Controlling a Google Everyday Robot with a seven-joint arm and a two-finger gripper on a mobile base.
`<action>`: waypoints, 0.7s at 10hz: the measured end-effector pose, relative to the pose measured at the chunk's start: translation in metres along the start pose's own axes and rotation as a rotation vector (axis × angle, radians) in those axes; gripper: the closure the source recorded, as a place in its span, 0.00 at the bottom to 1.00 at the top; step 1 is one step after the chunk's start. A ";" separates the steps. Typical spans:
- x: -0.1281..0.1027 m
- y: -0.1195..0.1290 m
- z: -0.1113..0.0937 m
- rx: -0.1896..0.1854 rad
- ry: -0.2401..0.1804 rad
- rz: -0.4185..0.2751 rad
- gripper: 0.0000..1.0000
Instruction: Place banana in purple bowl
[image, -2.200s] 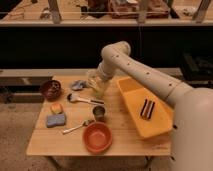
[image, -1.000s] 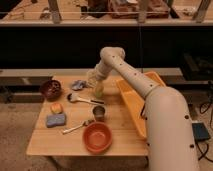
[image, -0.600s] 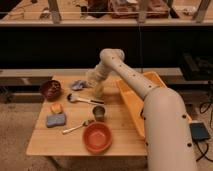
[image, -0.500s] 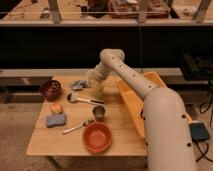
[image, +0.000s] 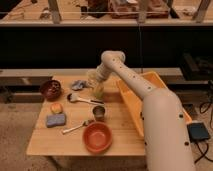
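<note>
Since two seconds ago, the arm's thick lower part has swung in across the right front of the view and now covers much of the yellow tray (image: 126, 102), while the hand (image: 94, 79) has barely shifted over the far middle of the table (image: 120, 137).

Camera view: the banana (image: 98, 91) sits directly under the hand, touching it and looking upright. Whether the hand is gripping it cannot be told. The purple bowl (image: 50, 89) stands well apart from the hand, toward the left edge of the view, with a bluish cloth (image: 79, 84) between them. Nearer the camera than the hand stand a metal cup (image: 99, 112) and, nearer still, an orange bowl (image: 97, 137).
</note>
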 end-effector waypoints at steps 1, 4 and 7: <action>-0.002 0.002 0.002 -0.007 -0.008 -0.004 0.61; -0.003 0.007 0.004 -0.020 -0.028 -0.002 0.91; -0.011 0.006 -0.011 -0.006 -0.071 -0.001 1.00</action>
